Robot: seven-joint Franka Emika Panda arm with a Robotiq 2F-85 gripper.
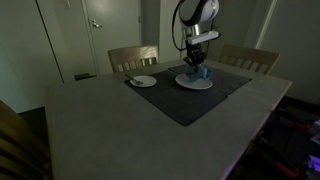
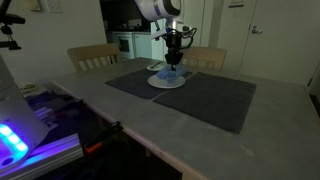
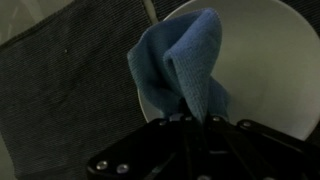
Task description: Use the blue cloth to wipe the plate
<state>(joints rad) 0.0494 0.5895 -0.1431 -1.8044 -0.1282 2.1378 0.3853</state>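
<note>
The blue cloth (image 3: 180,60) hangs bunched from my gripper (image 3: 195,115), which is shut on its upper end. The cloth's lower part rests on the white plate (image 3: 265,60). In both exterior views the gripper (image 1: 197,62) (image 2: 173,58) points down at a slight tilt over the plate (image 1: 196,84) (image 2: 167,84), with the cloth (image 1: 195,73) (image 2: 170,73) touching its middle. The plate sits on a dark placemat (image 1: 190,95) (image 2: 190,90).
A second small white plate (image 1: 143,81) with a utensil lies on the placemat's edge. Wooden chairs (image 1: 133,57) (image 1: 250,58) stand behind the table. A grey table (image 1: 110,130) carries all. Blue-lit equipment (image 2: 20,140) stands beside the table.
</note>
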